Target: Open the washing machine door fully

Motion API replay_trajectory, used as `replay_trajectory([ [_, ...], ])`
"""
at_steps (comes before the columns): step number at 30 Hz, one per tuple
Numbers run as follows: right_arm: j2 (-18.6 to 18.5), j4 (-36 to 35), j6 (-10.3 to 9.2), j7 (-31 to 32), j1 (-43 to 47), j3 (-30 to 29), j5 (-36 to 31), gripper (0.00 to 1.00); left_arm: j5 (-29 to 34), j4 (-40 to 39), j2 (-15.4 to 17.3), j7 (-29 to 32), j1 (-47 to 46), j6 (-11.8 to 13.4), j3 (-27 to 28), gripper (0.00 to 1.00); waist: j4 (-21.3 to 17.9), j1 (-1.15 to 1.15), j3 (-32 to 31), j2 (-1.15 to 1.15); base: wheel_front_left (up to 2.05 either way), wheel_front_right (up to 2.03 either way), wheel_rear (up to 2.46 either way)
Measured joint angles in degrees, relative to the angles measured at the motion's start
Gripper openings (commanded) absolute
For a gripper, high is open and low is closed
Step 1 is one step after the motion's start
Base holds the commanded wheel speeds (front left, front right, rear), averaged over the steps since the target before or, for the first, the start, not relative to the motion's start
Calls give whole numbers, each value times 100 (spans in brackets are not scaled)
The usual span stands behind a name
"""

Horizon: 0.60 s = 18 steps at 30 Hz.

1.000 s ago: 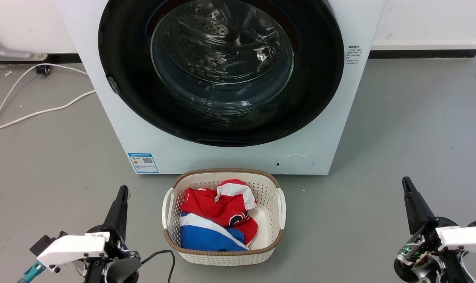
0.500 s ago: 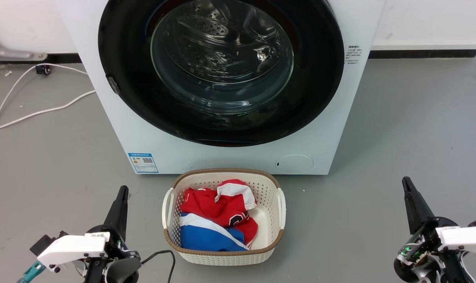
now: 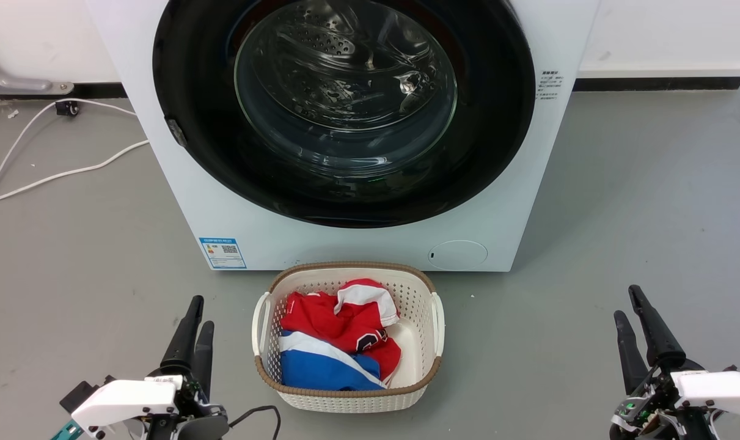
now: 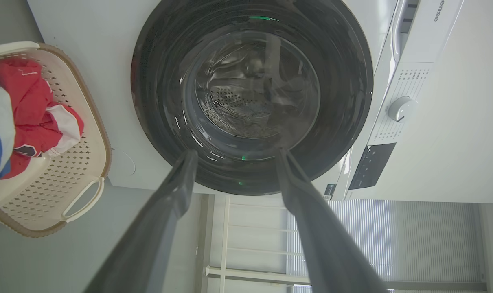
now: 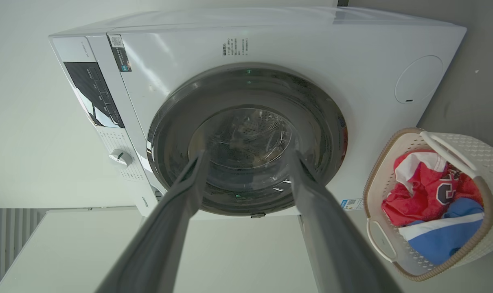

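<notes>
Head view: washing machine (image 3: 180, 201) fills 12 o'clock, white front facing the robot. The washing machine door (image 3: 343, 104) lies flat against that front, closed, w/ glossy black ring and steel drum visible thru the glass. Small grey fitting (image 3: 175, 132) on the door rim at 9 o'clock. Blue label (image 3: 222, 252) at 7 o'clock below the door, round flap (image 3: 457, 255) at 5 o'clock.

Cream basket (image 3: 345, 400) on the grey floor (image 3: 620, 214) just in front of the machine, at 6 o'clock, holding red, white & blue clothes (image 3: 333, 330). White cable (image 3: 52, 174) runs across the floor at 9-10 o'clock.

L claw (image 3: 201, 313) low at 7 o'clock, beside the basket, fingers parted, nothing btwn them. R claw (image 3: 626, 300) low at 5 o'clock, well apart from the basket, fingers also parted, empty. Both point toward 12 and are well short of the machine, no contact.

L wrist view: L claw (image 4: 235, 151) spread wide, door (image 4: 252, 93) framed at 12 o'clock, basket (image 4: 101, 134) at 9, control dial (image 4: 401, 108) at 3.

R wrist view: R claw (image 5: 247, 153) spread wide, door (image 5: 246, 138) dead ahead, basket (image 5: 458, 143) at 4 o'clock, dial (image 5: 119, 157) at 9.
</notes>
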Motion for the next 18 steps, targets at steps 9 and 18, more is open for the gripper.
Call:
replay_trajectory([
  [9,3,-202,0,-250,16,166,-152,100,104,-134,-1,-250,-2,1,-308,100,0,0,8,0,0,0,0],
  [18,-88,-327,0,-486,19,327,-794,100,1012,-276,2,-474,-19,1,-523,100,13,0,15,0,0,0,0],
])
